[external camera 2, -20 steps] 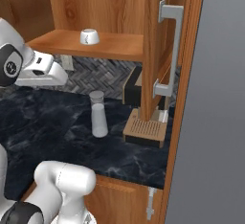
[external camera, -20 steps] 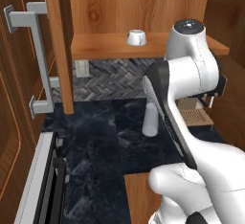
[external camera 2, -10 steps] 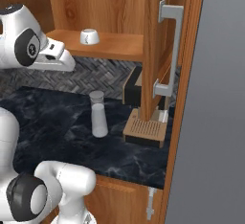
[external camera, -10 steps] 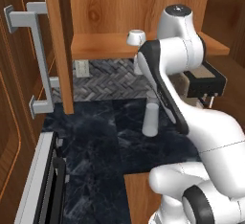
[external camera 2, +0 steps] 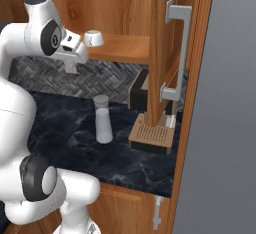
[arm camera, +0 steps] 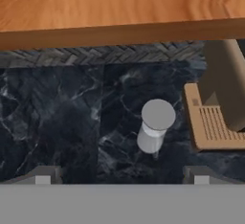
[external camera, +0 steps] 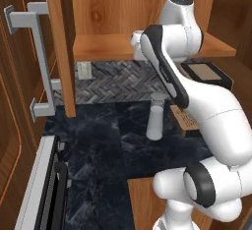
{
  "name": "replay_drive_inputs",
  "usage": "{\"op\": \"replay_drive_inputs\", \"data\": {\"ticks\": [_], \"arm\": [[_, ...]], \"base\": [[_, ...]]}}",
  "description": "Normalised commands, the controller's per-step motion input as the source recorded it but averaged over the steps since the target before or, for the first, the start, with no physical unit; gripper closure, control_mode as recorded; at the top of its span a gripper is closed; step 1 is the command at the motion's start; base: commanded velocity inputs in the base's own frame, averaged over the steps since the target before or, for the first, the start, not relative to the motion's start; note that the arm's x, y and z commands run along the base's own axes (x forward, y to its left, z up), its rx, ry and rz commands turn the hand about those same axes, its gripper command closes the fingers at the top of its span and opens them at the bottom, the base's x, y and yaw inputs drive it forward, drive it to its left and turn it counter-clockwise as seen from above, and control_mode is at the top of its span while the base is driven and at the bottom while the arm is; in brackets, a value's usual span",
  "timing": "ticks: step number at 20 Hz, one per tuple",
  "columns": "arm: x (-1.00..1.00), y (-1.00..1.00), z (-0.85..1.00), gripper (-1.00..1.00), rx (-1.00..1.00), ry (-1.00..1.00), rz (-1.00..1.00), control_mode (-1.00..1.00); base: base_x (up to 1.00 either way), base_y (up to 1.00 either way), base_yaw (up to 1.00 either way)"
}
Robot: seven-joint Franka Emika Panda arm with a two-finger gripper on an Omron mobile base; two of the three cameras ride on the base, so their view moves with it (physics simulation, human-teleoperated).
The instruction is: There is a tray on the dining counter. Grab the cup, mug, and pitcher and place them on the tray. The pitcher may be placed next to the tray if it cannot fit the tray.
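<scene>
**Arm swings up toward the shelf**

The end effector (external camera 2: 71,64), jaws wide and empty, has swung from frame right to upper centre, by the shelf (external camera 2: 125,48) holding the mug (external camera 2: 93,38). Pitcher (external camera 2: 103,119) stands untouched mid-frame on the table (external camera 2: 60,128). Looks like the mug comes first!

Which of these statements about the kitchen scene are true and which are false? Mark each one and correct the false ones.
1. The pitcher stands upright on the dark marble counter. True.
2. The gripper is shut on the pitcher. False: it is open, raised above it and holds nothing.
3. The mug sits on the wooden shelf. True.
4. The pitcher lies on its side. False: it stands upright.
</scene>
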Motion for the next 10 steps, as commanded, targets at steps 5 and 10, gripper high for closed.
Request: {"op": "replay_drive_inputs", "data": {"ticks": [5, 10], "arm": [[0.54, 0.00, 0.24, -1.00, 0.02, -0.05, -0.02, -1.00], [0.56, 0.00, 0.23, -1.00, 0.00, 0.00, -0.03, -1.00]], "base": [[0.00, 0.00, 0.00], [0.00, 0.00, 0.00]]}}
